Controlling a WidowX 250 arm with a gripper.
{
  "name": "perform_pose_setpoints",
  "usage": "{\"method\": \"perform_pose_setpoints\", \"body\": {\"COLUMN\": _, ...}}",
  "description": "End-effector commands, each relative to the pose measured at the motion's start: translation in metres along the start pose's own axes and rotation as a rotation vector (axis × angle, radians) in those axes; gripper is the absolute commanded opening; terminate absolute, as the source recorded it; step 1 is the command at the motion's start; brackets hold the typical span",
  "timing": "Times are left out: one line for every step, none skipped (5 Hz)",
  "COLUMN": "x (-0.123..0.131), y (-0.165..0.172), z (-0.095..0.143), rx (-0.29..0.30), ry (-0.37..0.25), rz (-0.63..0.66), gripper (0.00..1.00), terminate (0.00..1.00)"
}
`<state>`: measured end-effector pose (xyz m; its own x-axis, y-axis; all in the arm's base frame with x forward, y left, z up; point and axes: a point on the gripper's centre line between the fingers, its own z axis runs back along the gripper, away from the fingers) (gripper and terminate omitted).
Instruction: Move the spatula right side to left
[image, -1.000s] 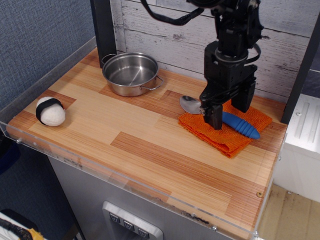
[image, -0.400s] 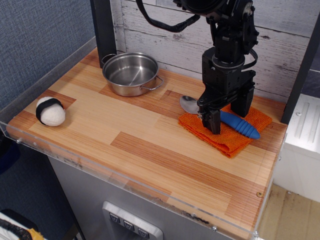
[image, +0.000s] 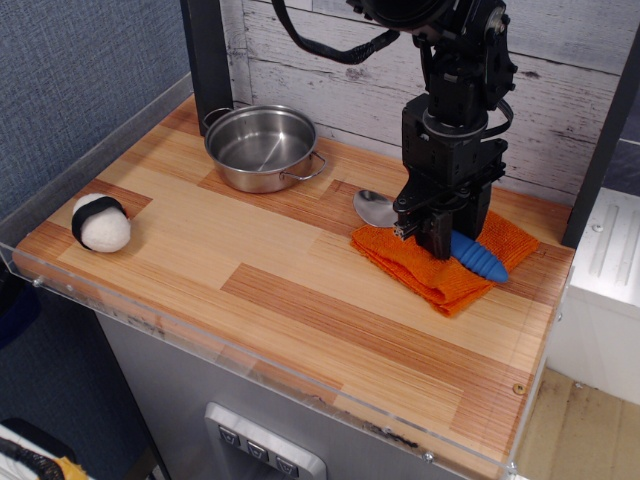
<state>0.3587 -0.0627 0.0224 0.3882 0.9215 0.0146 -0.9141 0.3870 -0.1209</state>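
So compared to a moment ago the pincer (image: 443, 237) has closed in and the orange cloth (image: 440, 265) has scrunched up and slid a little toward the left, with the spatula (image: 440, 232) shifting the same way. Right now the pincer is clamping down on the spatula around where the blue handle meets the neck, fingers pressing right over the cloth. The spatula is sitting right of center in the frame, its silver bowl poking out onto bare wood at the cloth's upper left corner and the ribbed blue handle sticking out toward the lower right, lying on the cloth. The steel pot (image: 262, 146) is sitting in the upper middle, well apart from all that. A white ball with a black band (image: 100, 222) is resting at the far left edge of the desk (image: 300, 310).
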Motion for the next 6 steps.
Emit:
{"method": "perform_pose_setpoints", "body": {"x": 0.001, "y": -0.002, "z": 0.013, "rx": -0.031, "ry": -0.014, "rz": 0.0, "gripper": 0.0, "terminate": 0.0}}
{"method": "perform_pose_setpoints", "body": {"x": 0.001, "y": -0.005, "z": 0.017, "rx": -0.044, "ry": -0.007, "rz": -0.009, "gripper": 0.0, "terminate": 0.0}}
{"method": "perform_pose_setpoints", "body": {"x": 0.001, "y": -0.007, "z": 0.024, "rx": -0.065, "ry": -0.001, "rz": -0.005, "gripper": 0.0, "terminate": 0.0}}
{"method": "perform_pose_setpoints", "body": {"x": 0.0, "y": -0.012, "z": 0.039, "rx": -0.103, "ry": 0.0, "rz": -0.005, "gripper": 0.0, "terminate": 0.0}}
{"method": "perform_pose_setpoints", "body": {"x": -0.002, "y": -0.015, "z": 0.05, "rx": -0.131, "ry": -0.001, "rz": -0.002, "gripper": 0.0, "terminate": 0.0}}
{"method": "perform_pose_setpoints", "body": {"x": -0.005, "y": -0.021, "z": 0.063, "rx": -0.164, "ry": 0.007, "rz": -0.002, "gripper": 0.0, "terminate": 0.0}}
